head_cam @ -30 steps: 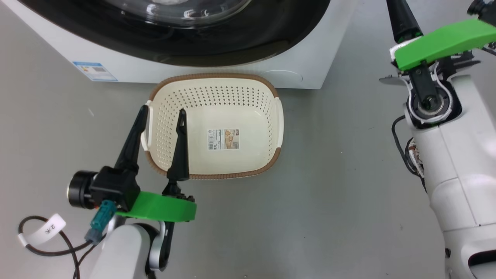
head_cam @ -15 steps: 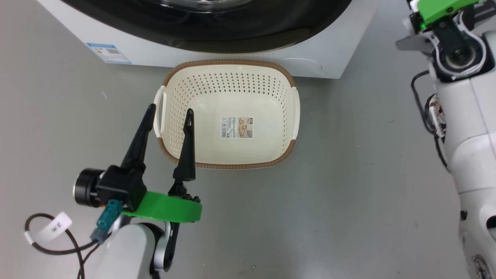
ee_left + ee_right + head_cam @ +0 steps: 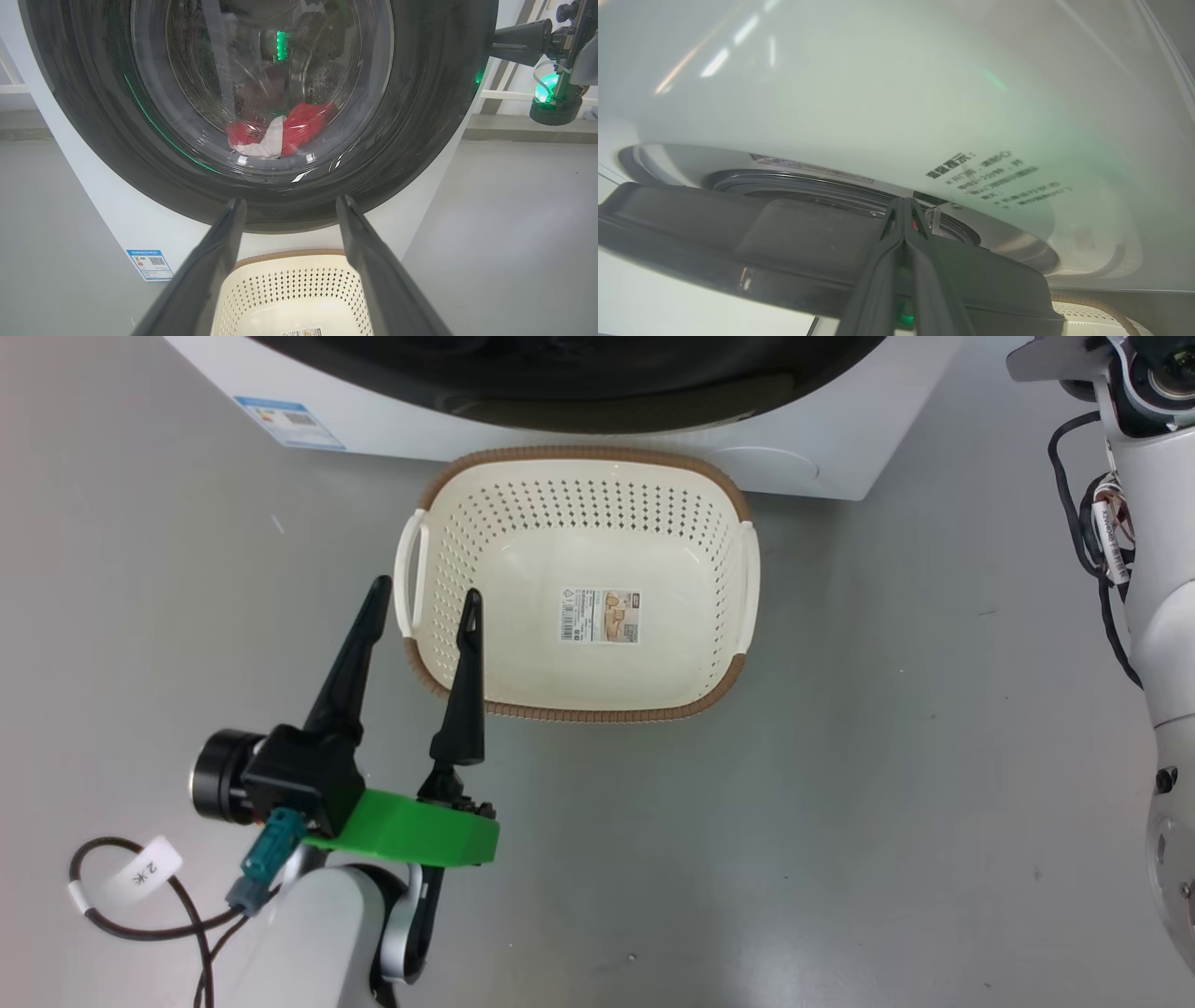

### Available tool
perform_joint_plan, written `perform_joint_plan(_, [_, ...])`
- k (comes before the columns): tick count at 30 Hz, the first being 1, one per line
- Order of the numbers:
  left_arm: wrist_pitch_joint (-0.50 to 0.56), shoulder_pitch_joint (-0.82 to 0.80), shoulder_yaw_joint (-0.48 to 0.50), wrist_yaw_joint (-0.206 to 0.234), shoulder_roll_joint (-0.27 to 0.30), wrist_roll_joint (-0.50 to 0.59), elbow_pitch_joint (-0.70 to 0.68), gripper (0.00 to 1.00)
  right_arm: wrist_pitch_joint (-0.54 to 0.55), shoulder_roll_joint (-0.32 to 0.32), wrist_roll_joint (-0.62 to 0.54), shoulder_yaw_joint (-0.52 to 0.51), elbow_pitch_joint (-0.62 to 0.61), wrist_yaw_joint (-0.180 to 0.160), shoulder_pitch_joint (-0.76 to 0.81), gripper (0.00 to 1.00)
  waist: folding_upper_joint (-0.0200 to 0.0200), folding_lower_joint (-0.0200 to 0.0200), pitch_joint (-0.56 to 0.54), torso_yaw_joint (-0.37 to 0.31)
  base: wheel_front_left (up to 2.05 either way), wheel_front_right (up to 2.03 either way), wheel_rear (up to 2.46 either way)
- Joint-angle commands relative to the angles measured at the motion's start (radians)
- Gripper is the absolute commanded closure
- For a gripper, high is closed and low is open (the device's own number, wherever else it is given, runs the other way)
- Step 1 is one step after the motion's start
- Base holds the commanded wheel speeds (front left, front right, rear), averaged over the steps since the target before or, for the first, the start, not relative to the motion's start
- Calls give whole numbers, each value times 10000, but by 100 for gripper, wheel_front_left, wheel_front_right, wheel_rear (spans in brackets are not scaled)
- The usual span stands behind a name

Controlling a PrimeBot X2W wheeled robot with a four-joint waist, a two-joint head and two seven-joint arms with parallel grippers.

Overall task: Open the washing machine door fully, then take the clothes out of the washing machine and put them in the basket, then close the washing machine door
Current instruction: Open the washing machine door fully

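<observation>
The washing machine [image 3: 117, 210] fills the left wrist view, and its door [image 3: 420, 116] shows a wide black rim around clear glass. Behind the glass lie the red and white clothes [image 3: 285, 133] in the drum. My left gripper [image 3: 426, 593] hangs open and empty over the left handle of the cream basket [image 3: 709, 504], which stands on the floor before the machine [image 3: 822, 439]. My right gripper [image 3: 903, 203] is shut on nothing, its tips at the seam between the door's edge [image 3: 808, 233] and the white front [image 3: 878, 93]. From the left wrist it shows as the right gripper [image 3: 495, 39] at the door's right rim.
Grey floor [image 3: 887, 784] lies open around the basket. A blue label sticker [image 3: 288, 422] sits low on the machine's front. The right arm's pale forearm [image 3: 1162, 616] with its cables runs down the right edge. The basket's brown rim [image 3: 1092, 304] shows under the door.
The head camera has shifted, sliding the basket and machine up and to the right in the picture. The right arm has reached further toward the machine, its wrist leaving the top edge. Left gripper keeps its place.
</observation>
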Motion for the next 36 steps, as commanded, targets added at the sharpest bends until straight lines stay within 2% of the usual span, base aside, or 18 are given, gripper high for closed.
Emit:
perform_joint_plan(1, [-90, -182, 232, 85, 126, -110, -281, 0, 96, 214, -137, 75, -180, 6, -298, 100, 0, 0, 94, 99, 0, 0, 0])
perform_joint_plan(19, [-90, -193, 262, 172, 125, -220, -227, 0, 1271, 425, -9, 111, -198, 6, -454, 100, 0, 0, 54, 220, 0, 0, 0])
perform_joint_plan(36, [-90, -117, 466, 162, 125, -164, -206, 0, 2030, 625, 181, 230, -887, 6, 392, 100, 0, 0, -242, -56, 0, 0, 0])
